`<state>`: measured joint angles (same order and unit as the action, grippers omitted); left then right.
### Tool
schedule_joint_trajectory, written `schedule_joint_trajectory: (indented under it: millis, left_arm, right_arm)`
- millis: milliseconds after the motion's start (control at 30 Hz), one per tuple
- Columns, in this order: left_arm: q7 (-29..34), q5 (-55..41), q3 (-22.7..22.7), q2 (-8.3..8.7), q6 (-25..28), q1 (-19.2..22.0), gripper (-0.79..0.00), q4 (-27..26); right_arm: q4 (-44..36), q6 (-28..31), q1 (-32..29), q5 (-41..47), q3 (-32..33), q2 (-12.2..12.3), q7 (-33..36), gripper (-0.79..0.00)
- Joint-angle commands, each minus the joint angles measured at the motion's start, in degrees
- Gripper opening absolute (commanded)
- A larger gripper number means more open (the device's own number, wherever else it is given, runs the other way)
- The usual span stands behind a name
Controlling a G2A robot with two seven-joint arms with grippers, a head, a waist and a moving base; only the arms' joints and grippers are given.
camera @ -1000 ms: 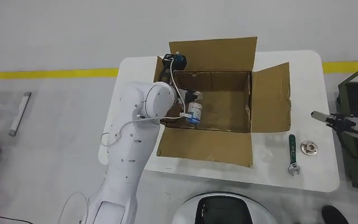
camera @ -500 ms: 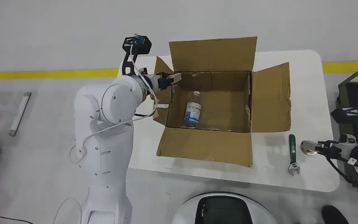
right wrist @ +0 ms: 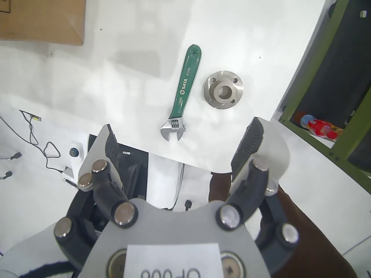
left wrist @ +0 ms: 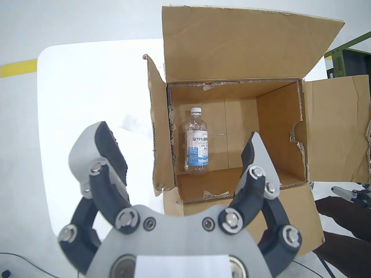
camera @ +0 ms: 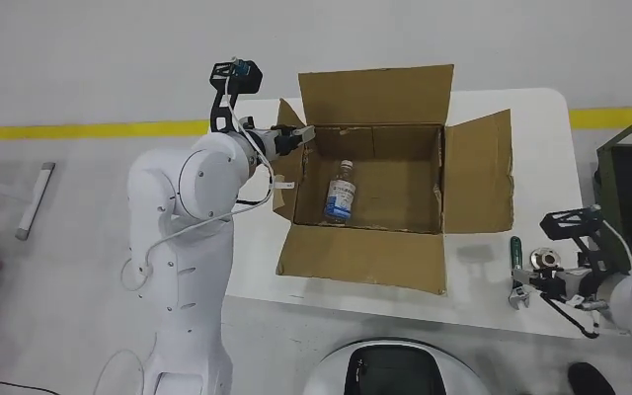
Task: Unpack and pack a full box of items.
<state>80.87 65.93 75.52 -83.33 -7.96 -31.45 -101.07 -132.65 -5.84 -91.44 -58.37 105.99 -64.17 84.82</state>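
An open cardboard box point(camera: 395, 188) point(left wrist: 240, 122) stands on the white table point(camera: 533, 118). A clear bottle point(camera: 341, 193) point(left wrist: 197, 148) with a blue and white label lies alone on its floor by the left wall. My left gripper point(camera: 296, 138) point(left wrist: 177, 133) is open and empty, above the box's left flap. A green-handled wrench point(camera: 514, 259) point(right wrist: 185, 88) and a round metal flange point(camera: 541, 259) point(right wrist: 222, 89) lie on the table right of the box. My right gripper point(camera: 538, 286) point(right wrist: 182, 126) hangs open just above them.
A green rack point(right wrist: 333, 59) holding a red bottle point(right wrist: 318, 125) stands beyond the table's right end. The box's flaps are folded outward on all sides. A grey tube point(camera: 33, 197) lies on the floor far left.
My left gripper let go of the bottle in the box and drew back out over the left flap. My right arm came from the right edge toward the wrench and flange.
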Motion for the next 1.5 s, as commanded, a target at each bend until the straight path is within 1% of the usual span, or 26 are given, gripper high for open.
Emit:
schedule_joint_trajectory:
  millis: [0,33,133,200,400,467,500,533,600,633,667,733,800,867,933,1300,1467]
  left_arm:
    - [0.0,0.0,0.0,0.0,0.0,0.0,0.0,0.0]
    - [0.0,0.0,0.0,0.0,0.0,0.0,0.0,0.0]
    - [0.0,0.0,0.0,0.0,0.0,0.0,0.0,0.0]
    - [0.0,0.0,0.0,0.0,0.0,0.0,0.0,0.0]
    - [0.0,0.0,0.0,0.0,0.0,0.0,0.0,0.0]
    - [0.0,0.0,0.0,0.0,0.0,0.0,0.0,0.0]
    - [0.0,0.0,0.0,0.0,0.0,0.0,0.0,0.0]
    - [0.0,0.0,0.0,0.0,0.0,0.0,0.0,0.0]
    - [0.0,0.0,0.0,0.0,0.0,0.0,0.0,0.0]
    - [0.0,0.0,0.0,0.0,0.0,0.0,0.0,0.0]
    - [0.0,0.0,0.0,0.0,0.0,0.0,0.0,0.0]
    - [0.0,0.0,0.0,0.0,0.0,0.0,0.0,0.0]
    - [0.0,0.0,0.0,0.0,0.0,0.0,0.0,0.0]
    - [0.0,0.0,0.0,0.0,0.0,0.0,0.0,0.0]
    - [0.0,0.0,0.0,0.0,0.0,0.0,0.0,0.0]
    - [0.0,0.0,0.0,0.0,0.0,0.0,0.0,0.0]
    - [0.0,0.0,0.0,0.0,0.0,0.0,0.0,0.0]
  right_arm:
    - [1.11,-1.52,0.08,-1.63,-1.95,-0.07,-1.64,0.0]
    - [1.74,-1.99,0.02,-2.24,-2.87,-0.1,-2.39,-0.12]
    - [3.16,-3.08,0.05,-3.78,-4.9,-0.17,-4.56,-0.397]
    - [3.93,-3.63,0.01,-4.52,-5.88,-0.21,-5.59,-0.437]
    - [5.9,-4.7,-0.11,-6.15,-7.53,-0.28,-8.18,-0.431]
    - [6.55,-4.2,-0.08,-6.02,-7.97,-0.27,-8.24,-0.286]
    - [6.72,-4.35,0.03,-6.27,-7.92,-0.26,-8.37,-0.363]
    - [6.92,-4.4,0.06,-6.33,-7.97,-0.26,-8.5,-0.394]
    - [7.59,-4.83,0.05,-6.61,-7.88,-0.27,-8.87,-0.36]
    - [7.79,-4.84,0.06,-6.58,-7.92,-0.27,-9.08,-0.366]
    - [7.99,-4.98,0.09,-6.67,-7.89,-0.28,-9.4,-0.32]
    - [8.41,-5.5,0.05,-7.28,-7.95,-0.3,-10.14,-0.286]
    - [8.94,-5.99,0.21,-7.35,-8.25,-0.34,-10.73,-0.283]
    - [9.55,-6.32,0.49,-7.36,-8.74,-0.4,-11.25,-0.354]
    - [10.2,-6.6,0.91,-7.74,-9.49,-0.44,-11.7,-0.394]
    - [12.71,-7.24,4.07,-11.57,-13.4,-0.56,-10.45,-0.428]
    - [13.65,-7.03,5.22,-12.02,-14.46,-0.64,-9.98,-0.416]
